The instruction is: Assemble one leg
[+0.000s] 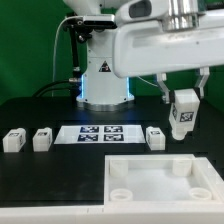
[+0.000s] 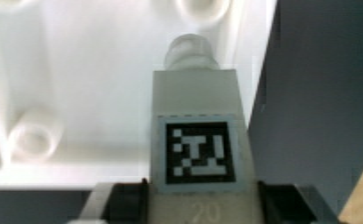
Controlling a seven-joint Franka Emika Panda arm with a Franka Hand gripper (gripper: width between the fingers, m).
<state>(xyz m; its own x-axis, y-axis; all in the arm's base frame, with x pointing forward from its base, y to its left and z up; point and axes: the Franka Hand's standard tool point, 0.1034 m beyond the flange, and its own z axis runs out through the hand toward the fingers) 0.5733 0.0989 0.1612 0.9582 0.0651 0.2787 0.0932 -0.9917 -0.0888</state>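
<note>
I am gripping the leg (image 1: 183,112) in my tool (image 1: 183,98), fingers closed on its upper end, and holding it upright in the air with its tag facing the exterior camera. It is hanging over the white panel (image 1: 160,182), which is lying on the bench (image 1: 40,172) by the near edge, towards the exterior view's right corner. A loose leg (image 1: 155,137) is sitting just beside the marker board (image 1: 100,133).

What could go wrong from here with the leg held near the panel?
1. The leg, shut in the pincer, has its tip near the rim of the panel, not yet lined up with a corner socket; lowered as is, it would likely miss.
2. The pincer grips only the leg's upper end, so contact might tilt it.
</note>
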